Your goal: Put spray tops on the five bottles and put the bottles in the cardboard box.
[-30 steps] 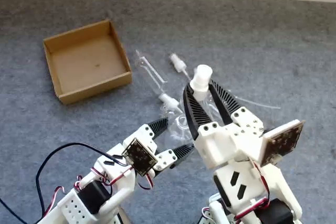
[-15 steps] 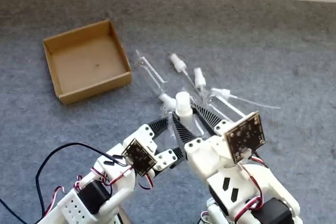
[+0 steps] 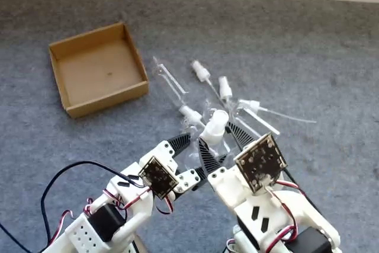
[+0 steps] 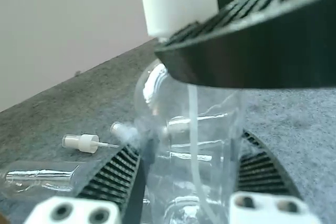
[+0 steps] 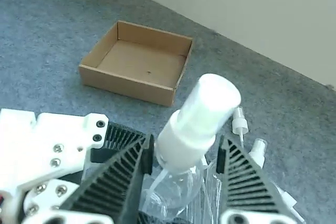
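1. The spray top [image 3: 214,125] is near the middle of the table, with its collar between the fingers of the right gripper [image 5: 185,149], which are part open around it. Its thin tube already hangs down inside the bottle [image 4: 210,129].
2. The bottle sits right under the top, standing roughly upright with its neck up. The left gripper [image 4: 190,153] has its fingers clamped on either side of it.
3. The top isn't straight. Its long axis is tilted, with the head pointing up and leaning far and right, and the tube end aimed down and near-left into the neck.
4. To do this step well, the right arm should probably square the top up over the neck first. Then it can push straight down along the bottle's axis while the left arm just keeps its grip. Pushing while it's tilted could cock the collar or kink the tube.
5. It's hard to tell if the collar is touching the neck rim yet, because the fingers hide it.
6. Just beyond are the loose tops [image 3: 201,70]. The box [image 3: 109,100] is well off to the far left.
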Robot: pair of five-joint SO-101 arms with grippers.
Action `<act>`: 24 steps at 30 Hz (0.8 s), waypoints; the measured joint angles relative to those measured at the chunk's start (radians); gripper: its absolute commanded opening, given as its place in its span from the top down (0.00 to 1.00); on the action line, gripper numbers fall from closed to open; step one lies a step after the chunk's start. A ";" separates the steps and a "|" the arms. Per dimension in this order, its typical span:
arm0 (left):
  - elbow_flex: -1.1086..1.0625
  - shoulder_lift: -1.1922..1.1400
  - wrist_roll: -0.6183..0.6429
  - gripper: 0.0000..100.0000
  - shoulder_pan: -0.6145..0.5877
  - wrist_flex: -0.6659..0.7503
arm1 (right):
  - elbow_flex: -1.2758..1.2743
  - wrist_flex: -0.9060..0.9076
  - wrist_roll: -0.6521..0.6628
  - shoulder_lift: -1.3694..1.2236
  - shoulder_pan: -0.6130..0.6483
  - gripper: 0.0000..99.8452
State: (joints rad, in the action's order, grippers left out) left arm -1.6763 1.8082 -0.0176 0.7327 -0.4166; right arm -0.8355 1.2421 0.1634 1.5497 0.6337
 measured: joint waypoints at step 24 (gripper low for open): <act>0.008 0.000 0.000 0.94 -0.319 0.000 | -0.239 0.008 0.092 0.180 -0.003 0.99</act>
State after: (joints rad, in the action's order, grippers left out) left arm -1.6686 1.8082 -0.0176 0.4135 -0.4166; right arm -1.0748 1.2497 0.2555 1.7292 0.6306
